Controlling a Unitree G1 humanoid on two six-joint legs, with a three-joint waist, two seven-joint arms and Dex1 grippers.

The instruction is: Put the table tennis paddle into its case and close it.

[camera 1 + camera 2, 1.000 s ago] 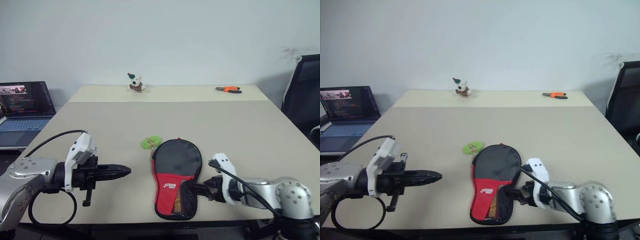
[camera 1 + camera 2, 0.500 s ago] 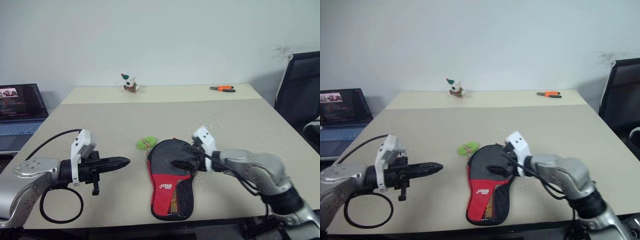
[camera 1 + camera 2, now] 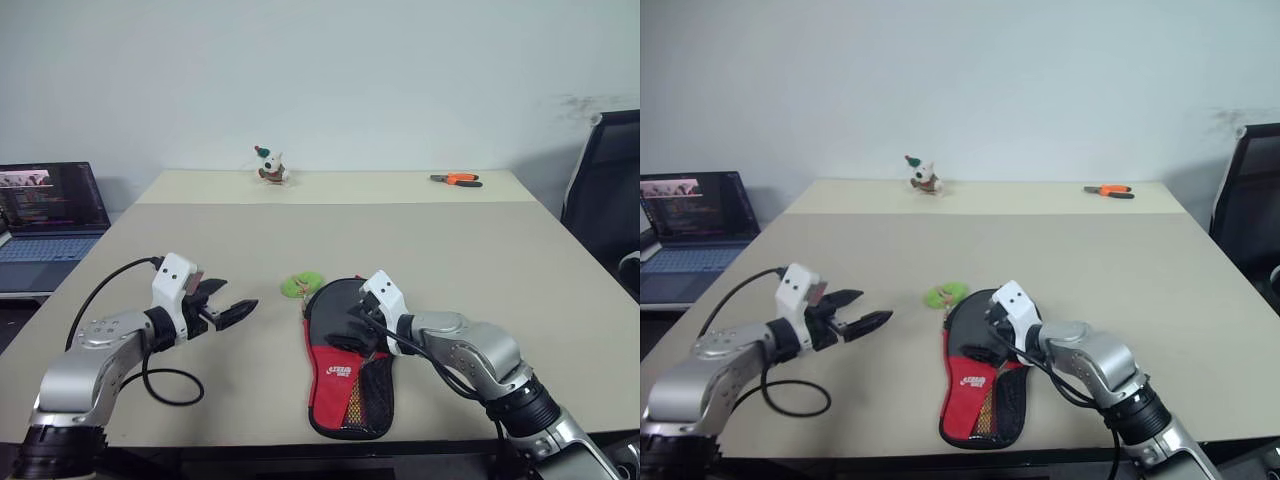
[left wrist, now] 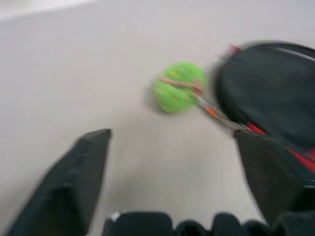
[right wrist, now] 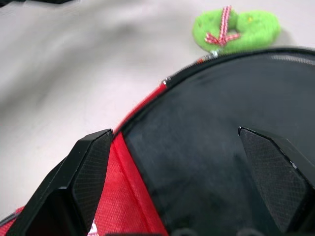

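The case [image 3: 350, 355] lies flat near the table's front edge, its round black part away from me and its red panel with mesh pocket toward me. A fuzzy green charm [image 3: 303, 285] lies at its far left rim by the zip. The table tennis paddle is hidden. My right gripper [image 3: 352, 326] hovers open just over the case's black round part [image 5: 206, 147], its fingers spread across it. My left gripper [image 3: 232, 302] is open to the left of the case, pointing at the green charm [image 4: 179, 93], with bare table between its fingers.
A laptop [image 3: 50, 215] stands open on a side surface at the left. On the far part of the table [image 3: 470, 260] are a small toy figure [image 3: 270, 165] and orange-handled pliers [image 3: 457, 179]. A black chair [image 3: 605, 190] stands at the right.
My left gripper has opened and reached forward toward the green charm. My right gripper has swung from the case's near right side to above its round black part.
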